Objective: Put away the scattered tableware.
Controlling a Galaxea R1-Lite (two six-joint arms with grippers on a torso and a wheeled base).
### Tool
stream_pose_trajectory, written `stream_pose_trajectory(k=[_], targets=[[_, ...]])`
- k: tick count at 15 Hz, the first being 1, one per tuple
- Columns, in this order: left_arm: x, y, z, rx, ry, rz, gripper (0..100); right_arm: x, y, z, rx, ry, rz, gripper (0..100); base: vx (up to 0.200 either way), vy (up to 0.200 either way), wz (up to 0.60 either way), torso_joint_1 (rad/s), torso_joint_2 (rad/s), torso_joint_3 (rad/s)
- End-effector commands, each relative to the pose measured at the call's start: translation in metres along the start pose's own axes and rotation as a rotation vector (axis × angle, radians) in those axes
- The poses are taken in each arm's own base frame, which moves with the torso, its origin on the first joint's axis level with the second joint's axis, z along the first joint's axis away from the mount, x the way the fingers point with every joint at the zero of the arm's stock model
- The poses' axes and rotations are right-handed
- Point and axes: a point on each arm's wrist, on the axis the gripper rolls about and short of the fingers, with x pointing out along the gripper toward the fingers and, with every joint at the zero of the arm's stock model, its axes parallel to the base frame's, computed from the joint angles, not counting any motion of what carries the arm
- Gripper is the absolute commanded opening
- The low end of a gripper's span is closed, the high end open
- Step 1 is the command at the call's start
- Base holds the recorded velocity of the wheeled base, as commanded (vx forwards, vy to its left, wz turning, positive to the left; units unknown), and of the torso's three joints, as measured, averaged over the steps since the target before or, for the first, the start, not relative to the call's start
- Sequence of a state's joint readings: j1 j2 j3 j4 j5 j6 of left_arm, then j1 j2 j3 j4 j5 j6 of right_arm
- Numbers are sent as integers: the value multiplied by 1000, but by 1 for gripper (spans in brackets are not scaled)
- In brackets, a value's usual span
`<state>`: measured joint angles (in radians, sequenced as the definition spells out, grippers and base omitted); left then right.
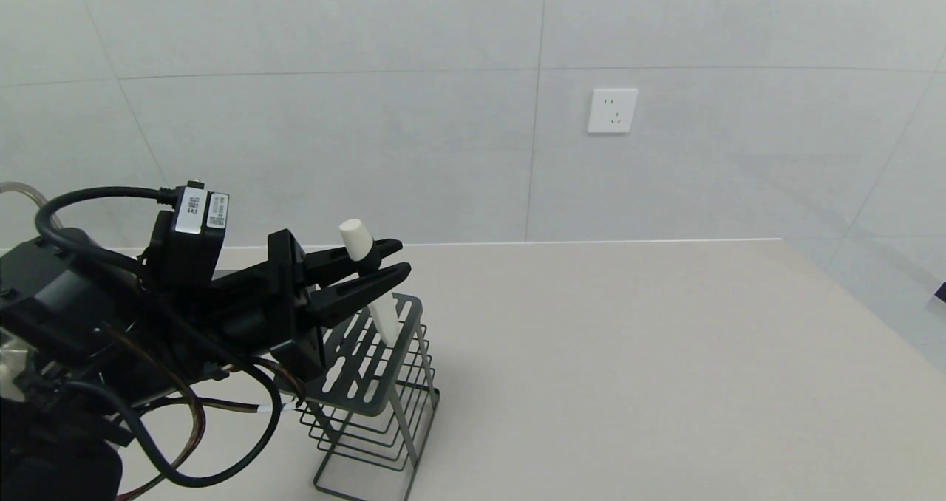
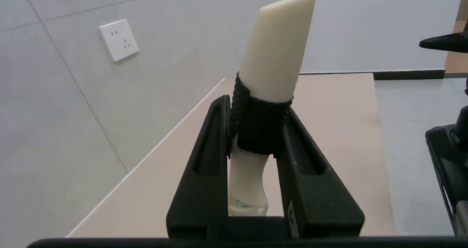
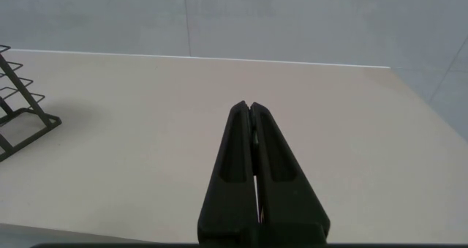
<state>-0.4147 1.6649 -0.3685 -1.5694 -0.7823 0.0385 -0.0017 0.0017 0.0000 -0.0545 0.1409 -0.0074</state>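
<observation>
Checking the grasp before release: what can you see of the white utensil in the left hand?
The white utensil is a smooth cream stick, plastic-looking, with a blunt rounded top end. It stands nearly upright, the top leaning to the left. The left hand is shut on its middle. Its lower part reaches the slotted top of the dark wire rack; its working end is hidden.
</observation>
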Motion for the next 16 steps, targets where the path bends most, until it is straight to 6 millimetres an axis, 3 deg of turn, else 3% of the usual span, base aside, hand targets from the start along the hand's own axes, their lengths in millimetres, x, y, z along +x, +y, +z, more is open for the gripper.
stream_pose_trajectory(k=[1, 16], targets=[[1, 1, -4, -9, 8, 0, 0, 0, 0, 0, 0, 1, 0, 0, 0, 0, 0, 0, 0, 0], [11, 12, -27, -51, 54, 3, 0, 0, 0, 0, 0, 2, 0, 0, 0, 0, 0, 0, 0, 0]])
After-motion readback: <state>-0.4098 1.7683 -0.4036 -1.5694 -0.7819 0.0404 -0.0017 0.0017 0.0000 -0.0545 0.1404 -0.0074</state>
